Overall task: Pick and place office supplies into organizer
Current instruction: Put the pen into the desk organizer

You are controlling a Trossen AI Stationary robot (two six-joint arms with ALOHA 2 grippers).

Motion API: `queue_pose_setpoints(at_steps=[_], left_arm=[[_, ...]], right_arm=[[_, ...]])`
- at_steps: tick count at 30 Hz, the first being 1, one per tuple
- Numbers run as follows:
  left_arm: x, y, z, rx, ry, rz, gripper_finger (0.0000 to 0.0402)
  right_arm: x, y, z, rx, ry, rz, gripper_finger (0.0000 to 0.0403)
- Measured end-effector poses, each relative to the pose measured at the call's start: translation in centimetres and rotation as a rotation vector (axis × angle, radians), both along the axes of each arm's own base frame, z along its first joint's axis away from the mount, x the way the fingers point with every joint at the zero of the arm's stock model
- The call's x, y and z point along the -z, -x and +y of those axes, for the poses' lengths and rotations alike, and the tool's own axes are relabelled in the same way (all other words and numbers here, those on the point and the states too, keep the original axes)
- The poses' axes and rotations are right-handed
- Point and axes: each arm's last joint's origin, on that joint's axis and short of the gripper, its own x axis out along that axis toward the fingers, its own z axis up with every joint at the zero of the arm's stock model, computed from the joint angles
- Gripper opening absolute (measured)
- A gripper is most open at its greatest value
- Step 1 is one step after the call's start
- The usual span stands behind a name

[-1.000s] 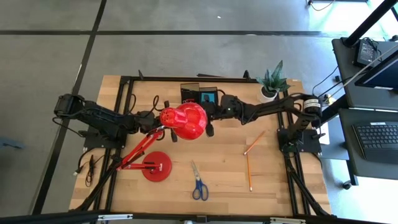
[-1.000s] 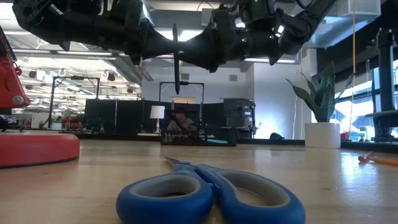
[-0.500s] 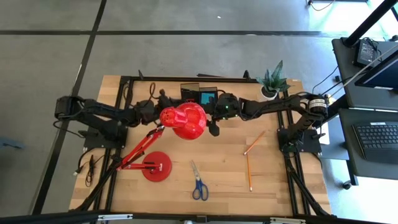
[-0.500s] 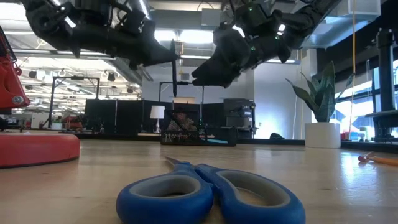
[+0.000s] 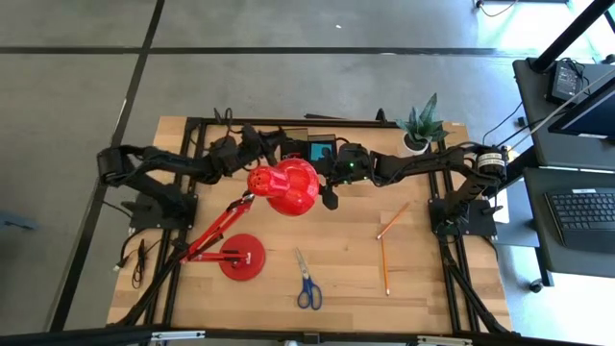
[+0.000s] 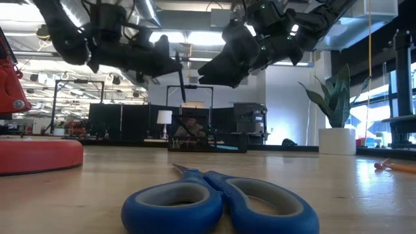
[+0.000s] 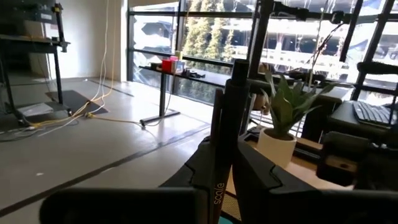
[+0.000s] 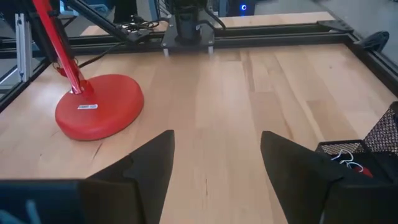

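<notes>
My left gripper (image 5: 272, 144) hangs high over the table's far side, just left of the organizer (image 5: 309, 147), and is shut on a slim black pen (image 6: 182, 81). My right gripper (image 5: 330, 192) is open in the air beside the red lamp head, near the organizer's mesh wall (image 8: 384, 134). The organizer stands on its base near the far edge (image 6: 208, 140). Blue-handled scissors (image 5: 307, 281) lie flat near the near edge (image 6: 218, 205). Two pencils (image 5: 392, 221) (image 5: 385, 264) lie on the table's right part. My left gripper pinches the pen between its two fingers (image 7: 200, 168), on the barrel (image 7: 222, 158). In the low view the pen stands upright, its lower end (image 6: 184, 96) hanging below the fingers, lifted clear of the table. Which part of the barrel the fingers are on cannot be told.
A red desk lamp stands with its base (image 5: 242, 256) at the near left and its head (image 5: 288, 187) between the two grippers. A potted plant (image 5: 420, 125) is at the far right corner. The scissors lie between the lamp base and the pencils.
My left gripper has carried the upright pen toward the far edge, toward the organizer. My right gripper, close against the pen a second ago, now stands apart from it and has tipped downward.
</notes>
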Motion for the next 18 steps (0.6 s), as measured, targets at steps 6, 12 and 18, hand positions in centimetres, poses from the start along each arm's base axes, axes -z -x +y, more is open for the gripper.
queue_pose_setpoints(at_steps=[6, 12, 18], left_arm=[[1.1, -2.4, 2.0, -0.060, -0.023, 0.061, 0.0037], [1.7, -4.8, 3.6, -0.134, -0.074, 0.124, 0.0034], [3.1, -6.1, 4.2, -0.131, -0.061, 0.184, 0.0035]], right_arm=[[0.0, 0.0, 0.0, 0.000, -0.001, 0.001, 0.0242], [0.2, 0.1, 0.0, 0.009, -0.030, 0.027, 0.0242], [0.6, 0.3, 0.1, 0.009, -0.039, 0.073, 0.0242]])
